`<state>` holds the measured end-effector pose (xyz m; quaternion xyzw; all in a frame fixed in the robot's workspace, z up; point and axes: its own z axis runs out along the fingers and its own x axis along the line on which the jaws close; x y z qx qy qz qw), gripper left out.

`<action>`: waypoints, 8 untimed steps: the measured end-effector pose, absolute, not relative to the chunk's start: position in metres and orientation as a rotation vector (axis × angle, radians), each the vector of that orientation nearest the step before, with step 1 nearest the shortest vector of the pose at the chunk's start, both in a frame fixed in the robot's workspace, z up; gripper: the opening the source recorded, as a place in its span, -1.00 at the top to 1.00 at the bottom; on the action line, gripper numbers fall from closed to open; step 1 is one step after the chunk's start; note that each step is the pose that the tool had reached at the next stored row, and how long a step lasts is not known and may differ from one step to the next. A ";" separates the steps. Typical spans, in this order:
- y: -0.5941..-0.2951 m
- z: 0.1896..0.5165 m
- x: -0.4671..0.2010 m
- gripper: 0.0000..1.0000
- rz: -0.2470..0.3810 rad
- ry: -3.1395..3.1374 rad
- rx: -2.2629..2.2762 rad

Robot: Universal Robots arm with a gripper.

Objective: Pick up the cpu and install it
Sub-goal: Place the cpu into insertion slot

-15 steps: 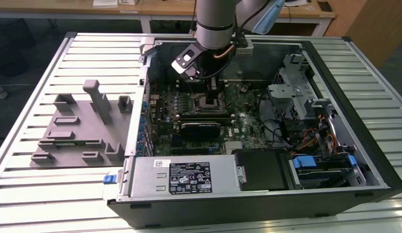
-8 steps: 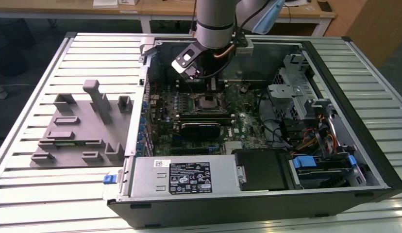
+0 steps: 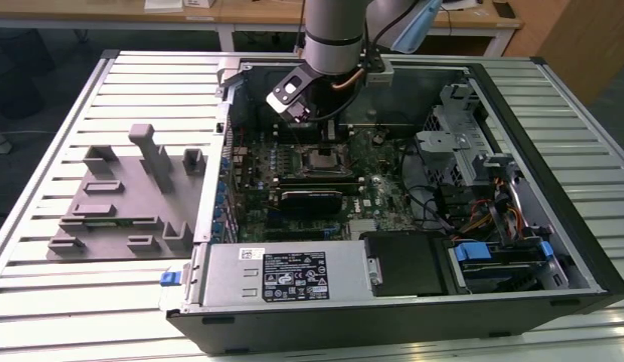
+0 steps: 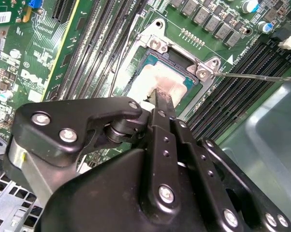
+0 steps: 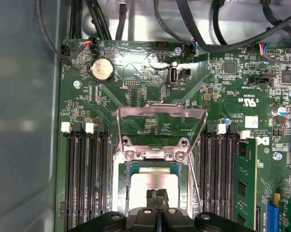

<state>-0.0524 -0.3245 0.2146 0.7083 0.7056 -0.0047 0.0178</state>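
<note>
The closed gripper seemingly touches the cpu, lying flat, plate upward.

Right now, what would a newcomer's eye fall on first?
The open computer case on the slatted table, with the robot arm reaching into it. In the first wrist view its shut black gripper hangs over the silvery cpu in its open socket.

This is a robotics lab bench. A robot arm at the top centre of the exterior view hangs over an open desktop computer case lying on a ribbed aluminium table. A grey fixture plate sits at centre left, and wooden desks line the top edge.
</note>
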 end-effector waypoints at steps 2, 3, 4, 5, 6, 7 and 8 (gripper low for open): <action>-0.325 0.215 -0.052 0.79 -0.015 2.192 2.200; -0.325 0.215 -0.052 0.79 -0.015 2.192 2.200; -0.325 0.215 -0.052 0.79 -0.015 2.192 2.200; -0.325 0.216 -0.052 0.79 -0.015 2.192 2.200; -0.325 0.216 -0.052 0.79 -0.015 2.192 2.200; -0.325 0.216 -0.052 0.79 -0.015 2.192 2.200; -0.325 0.217 -0.052 0.79 -0.015 2.192 2.200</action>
